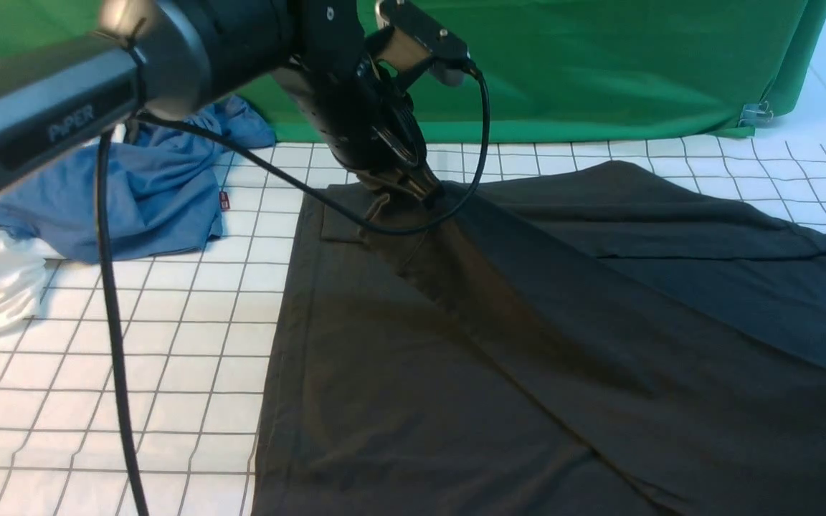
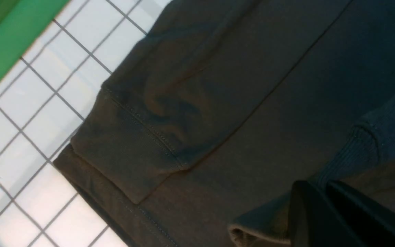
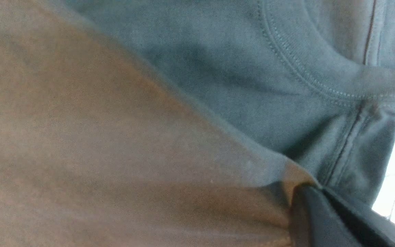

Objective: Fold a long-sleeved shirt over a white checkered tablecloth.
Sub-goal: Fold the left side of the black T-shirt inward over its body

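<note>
Green backdrop across the top of the frame, above the white checkered tablecloth; the long-sleeved shirt lies spread on it, filling the centre and right of the front view; a diagonal ridge of fabric runs to upper centre, where the left gripper pinches a ribbed cuff; the right gripper, lower right of its wrist view, nips a fabric edge near the collar. Folding appears to be at an early stage: sleeves partly in, body folds not yet done.

Grey-black left arm lettered PIPER carries a black cable
</note>
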### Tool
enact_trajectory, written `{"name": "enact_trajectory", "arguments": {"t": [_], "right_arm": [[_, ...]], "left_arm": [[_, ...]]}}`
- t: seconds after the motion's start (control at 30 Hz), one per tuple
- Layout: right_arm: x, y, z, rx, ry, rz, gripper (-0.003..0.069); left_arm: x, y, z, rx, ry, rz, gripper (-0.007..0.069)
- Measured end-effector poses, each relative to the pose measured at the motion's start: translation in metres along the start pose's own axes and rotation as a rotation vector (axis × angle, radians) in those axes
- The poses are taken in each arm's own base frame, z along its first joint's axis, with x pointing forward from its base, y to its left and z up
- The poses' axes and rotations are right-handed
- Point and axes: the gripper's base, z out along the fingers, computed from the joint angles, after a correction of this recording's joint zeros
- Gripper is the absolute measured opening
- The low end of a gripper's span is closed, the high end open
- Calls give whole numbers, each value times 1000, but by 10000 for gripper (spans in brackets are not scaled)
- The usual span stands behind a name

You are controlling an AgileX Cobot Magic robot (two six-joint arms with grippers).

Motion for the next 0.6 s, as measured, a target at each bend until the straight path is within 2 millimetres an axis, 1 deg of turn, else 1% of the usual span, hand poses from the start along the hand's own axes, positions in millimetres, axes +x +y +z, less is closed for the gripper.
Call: {"name": "enact_trajectory", "arguments": {"t": [0.17, 0.3, 0.4, 0.6], "right_arm": [[2, 1, 5, 9, 3, 10, 63], [11, 7, 19, 1, 20, -2, 68], [15, 10, 26, -3, 26, -1, 76], [15, 9, 28, 21, 12, 7, 89]], "left_arm": [[2, 0, 13, 5, 12, -2, -29], [3, -2, 21, 27, 12, -20, -29], [4, -3, 25, 39, 15, -30, -29], [9, 3, 35, 59, 24, -63, -27]]}}
